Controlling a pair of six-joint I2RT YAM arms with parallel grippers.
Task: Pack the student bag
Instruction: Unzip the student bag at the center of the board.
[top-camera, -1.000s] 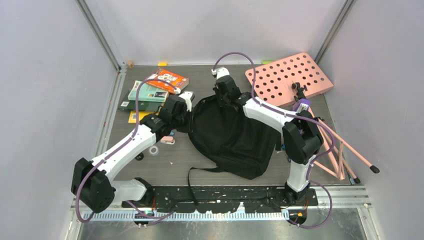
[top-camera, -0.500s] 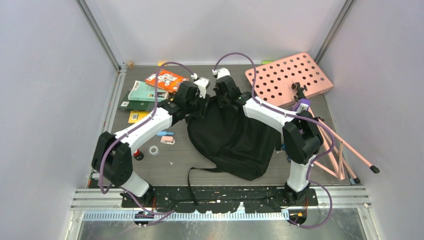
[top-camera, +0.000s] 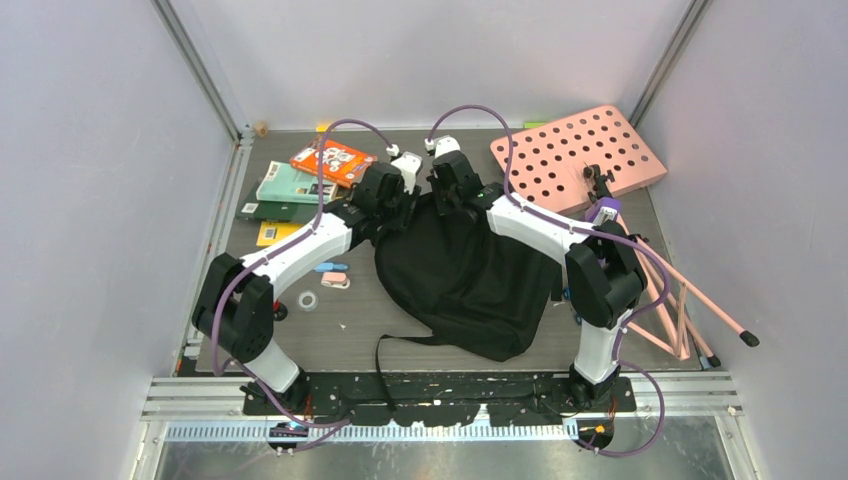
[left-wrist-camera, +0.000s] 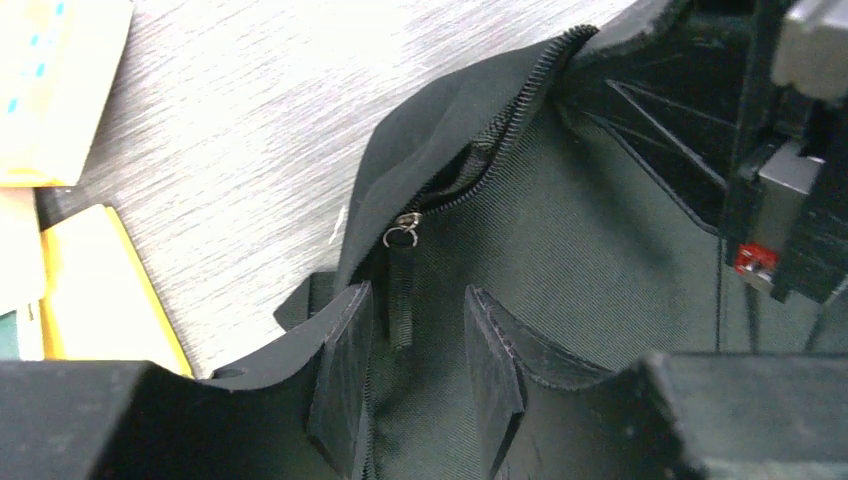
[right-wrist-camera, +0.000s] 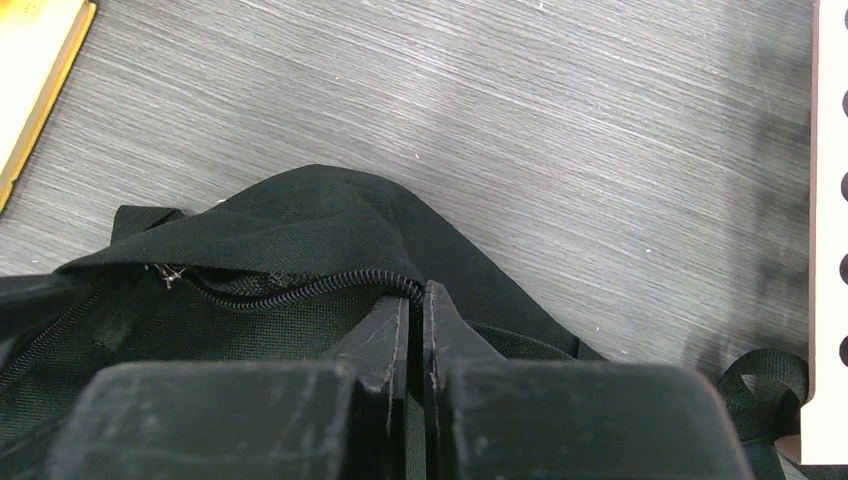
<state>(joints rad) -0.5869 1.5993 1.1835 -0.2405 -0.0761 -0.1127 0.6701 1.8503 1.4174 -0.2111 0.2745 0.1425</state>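
Your right gripper (right-wrist-camera: 418, 292) is pinched tight on the zip edge of the student bag (top-camera: 470, 275), and your left gripper (left-wrist-camera: 420, 300) stands partly open with the zipper pull (left-wrist-camera: 401, 295) hanging between its fingers. The bag sits mid-frame in the top view, long axis running upper left to lower right, mouth end toward the upper left under both wrists. Can't make out anything inside, it's just dark. One strap (top-camera: 379, 355) trails toward the bottom edge. Grey brushed table (top-camera: 330, 345), books (top-camera: 305, 185) upper left, pink holed board (top-camera: 580, 155) upper right, pale walls around.
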